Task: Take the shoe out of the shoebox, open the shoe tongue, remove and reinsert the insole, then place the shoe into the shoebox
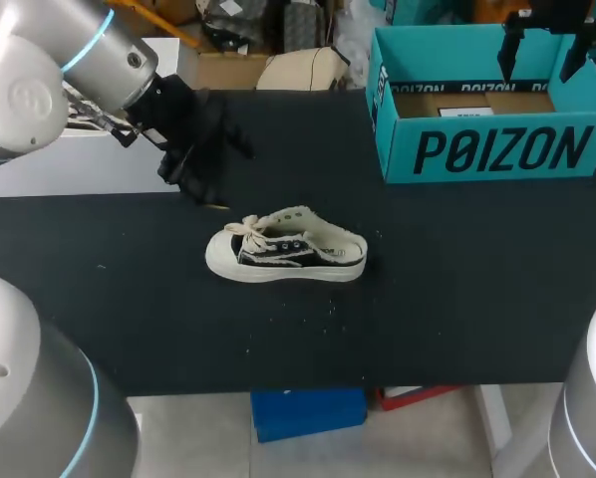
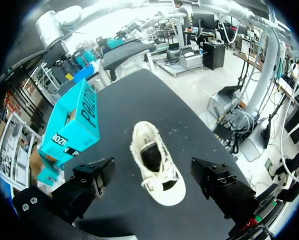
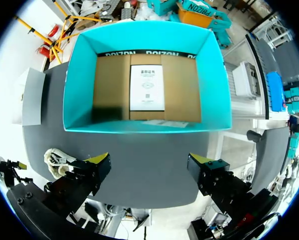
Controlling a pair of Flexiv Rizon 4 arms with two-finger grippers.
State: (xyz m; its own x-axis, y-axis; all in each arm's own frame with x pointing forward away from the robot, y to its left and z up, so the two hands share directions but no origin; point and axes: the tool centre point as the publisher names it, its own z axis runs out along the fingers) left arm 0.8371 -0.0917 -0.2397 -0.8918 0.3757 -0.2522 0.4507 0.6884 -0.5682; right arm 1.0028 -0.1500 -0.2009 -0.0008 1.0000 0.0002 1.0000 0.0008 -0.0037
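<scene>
Black and matt, the surface (image 1: 457, 299) carries the shoe (image 1: 285, 251) near its middle. The shoe stands on its sole, out of the box, toe toward my left side: cream sole, black canvas, cream laces. The left wrist view shows it from above, its mouth open over a dark inside. Just beyond the shoe, to the left, hangs the left hand (image 1: 203, 184), released. Its fingers (image 2: 89, 177) stand wide apart, well above the table, touching nothing. Farther back, at the far right corner, sits the teal box (image 1: 482, 149), open at the top and well apart from the shoe. Its floor is brown card with a white sheet (image 3: 147, 87) lying in the middle. Over the box hangs the right hand (image 1: 544, 48), also released, fingers (image 3: 92, 170) spread wide and holding nothing. A bit of the shoe shows beside one finger in that wrist's view.
</scene>
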